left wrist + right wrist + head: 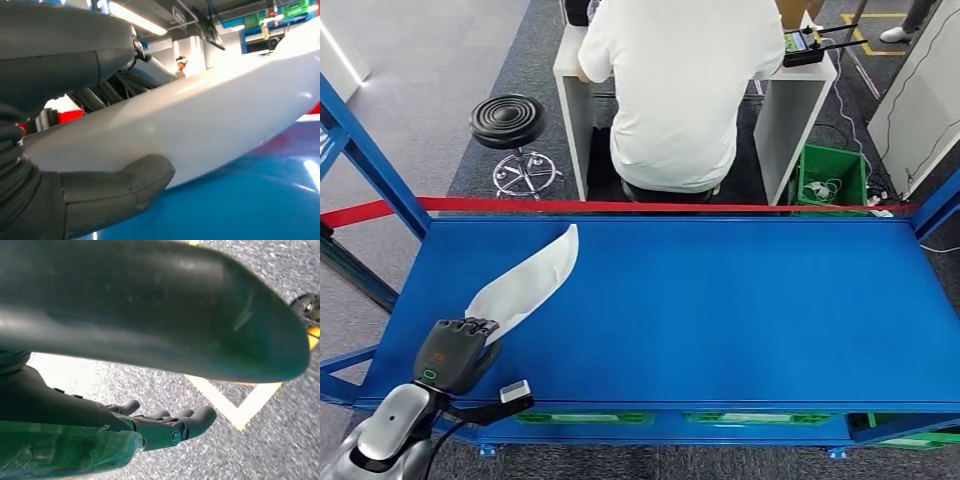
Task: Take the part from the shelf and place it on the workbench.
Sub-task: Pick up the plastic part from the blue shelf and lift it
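Grey carpet-like floor (418, 90) all around, with a black round stool (508, 120) on a chrome base off to the left. Behind the red strap (637, 207) a person in a white shirt (681, 90) sits at a white desk (797, 110), back to the camera. A green crate (841, 172) with cables in it sits by the desk's right leg. Yellow floor markings (241, 410) show on speckled grey ground. Long ceiling strip lights (136, 19) glow overhead.
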You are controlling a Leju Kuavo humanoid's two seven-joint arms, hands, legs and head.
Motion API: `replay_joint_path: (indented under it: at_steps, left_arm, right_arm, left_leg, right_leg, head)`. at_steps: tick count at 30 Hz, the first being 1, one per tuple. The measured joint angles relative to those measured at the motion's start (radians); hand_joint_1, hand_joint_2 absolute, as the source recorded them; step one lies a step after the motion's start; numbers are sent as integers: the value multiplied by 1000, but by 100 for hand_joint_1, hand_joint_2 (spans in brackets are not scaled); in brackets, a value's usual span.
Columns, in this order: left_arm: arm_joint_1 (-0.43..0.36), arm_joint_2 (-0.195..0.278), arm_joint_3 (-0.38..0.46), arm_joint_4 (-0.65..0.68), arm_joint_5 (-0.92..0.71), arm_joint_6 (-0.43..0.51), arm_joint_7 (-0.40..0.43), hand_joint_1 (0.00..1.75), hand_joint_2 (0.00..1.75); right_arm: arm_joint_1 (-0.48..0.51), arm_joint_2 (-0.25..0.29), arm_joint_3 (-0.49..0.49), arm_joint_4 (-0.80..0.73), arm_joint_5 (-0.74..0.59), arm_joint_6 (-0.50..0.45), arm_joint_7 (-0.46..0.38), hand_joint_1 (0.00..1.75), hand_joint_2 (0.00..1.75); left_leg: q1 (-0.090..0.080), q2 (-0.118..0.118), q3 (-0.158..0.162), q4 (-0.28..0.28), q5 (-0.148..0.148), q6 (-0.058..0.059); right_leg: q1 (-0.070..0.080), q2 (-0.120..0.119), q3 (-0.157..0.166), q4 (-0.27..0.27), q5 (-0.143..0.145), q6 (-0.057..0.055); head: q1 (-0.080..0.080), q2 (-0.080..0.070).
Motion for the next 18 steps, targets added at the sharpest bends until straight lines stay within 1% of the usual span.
replay_joint_path:
  at_steps: [2,3,4,5,6,7,8,9,10,11,12,13,14,15,16,18]
  left_arm:
    - [0,1,0,-2,0,12,-2,175,175]
    - [1,2,1,-5,2,24,-6,175,175]
    - [2,2,1,-10,8,41,-14,175,175]
    - [5,2,2,-16,19,58,-24,175,175]
    - [9,1,2,-24,39,81,-42,175,175]
    - [15,-2,2,-34,71,107,-67,175,175]
    - [23,-7,2,-46,116,132,-102,175,175]
    - [30,-14,1,-62,179,155,-149,175,175]
    - [37,-26,-1,-83,256,172,-206,175,175]
    - [42,-41,-4,-107,347,180,-272,175,175]
    - [45,-58,-11,-136,455,177,-347,175,175]
    - [47,-77,-22,-167,564,164,-418,175,175]
    - [48,-95,-35,-198,664,141,-480,175,175]
    - [47,-112,-50,-228,753,112,-531,175,175]
    - [48,-128,-64,-255,821,81,-569,175,175]
    - [48,-154,-87,-300,945,13,-636,175,175]
  right_arm:
    - [0,0,0,0,1,0,0,0,0]
    - [0,1,0,0,1,1,-1,0,0]
    - [1,1,0,0,2,1,-1,0,0]
    - [0,2,0,0,3,1,-2,0,0]
    - [0,2,0,0,3,1,-2,0,0]
    - [0,2,0,0,3,1,-2,0,0]
    - [1,2,-1,0,4,1,-2,0,0]
    - [1,2,-1,0,5,1,-2,0,0]
    - [1,2,-1,0,6,1,-2,0,0]
    - [1,2,-2,0,7,1,-2,0,0]
    - [0,1,-2,0,9,1,-2,0,0]
    - [-3,1,-2,0,10,0,-3,0,0]
    - [-6,1,-3,0,11,0,-4,0,0]
    - [-9,1,-3,0,12,0,-4,0,0]
    - [-11,1,-3,0,13,0,-4,0,0]
    - [-11,1,-4,0,15,0,-4,0,0]
  left_leg:
    - [0,1,71,-153,68,16]
    - [1,2,90,-196,80,25]
    - [1,3,100,-221,84,35]
    - [3,3,100,-223,85,40]
    - [3,4,100,-223,85,43]
    - [3,4,99,-222,85,45]
    - [2,5,99,-222,85,46]
    - [2,5,100,-222,84,47]
    - [2,5,100,-222,84,47]
    - [2,4,102,-222,83,47]
    - [2,2,104,-222,82,45]
    - [0,1,106,-220,80,43]
    - [-1,-1,106,-220,78,39]
    - [-3,-1,105,-219,78,35]
    - [-4,-2,104,-219,78,30]
    - [-2,-1,103,-219,76,20]
  right_leg:
    - [2,2,0,0,1,17]
    - [3,2,-4,5,-3,27]
    - [5,2,-14,23,-16,38]
    - [4,1,-32,63,-40,44]
    - [4,0,-60,125,-74,48]
    - [4,0,-93,199,-108,51]
    - [3,0,-123,263,-132,53]
    - [3,0,-139,298,-139,54]
    - [3,-1,-136,291,-124,54]
    - [3,-1,-113,241,-92,52]
    - [3,-1,-76,166,-53,51]
    - [4,0,-40,92,-25,49]
    - [4,0,-13,37,-7,46]
    - [5,1,0,8,-2,42]
    - [7,3,3,2,-6,37]
    - [6,4,1,0,-3,25]
  head:
    - [-2,0]
    - [-2,0]
    - [0,0]
    - [3,0]
    - [6,0]
    - [8,0]
    - [9,0]
    - [9,0]
    - [9,0]
    - [9,0]
    - [9,0]
    - [10,0]
    - [10,0]
    - [10,0]
    - [10,0]
    - [9,0]
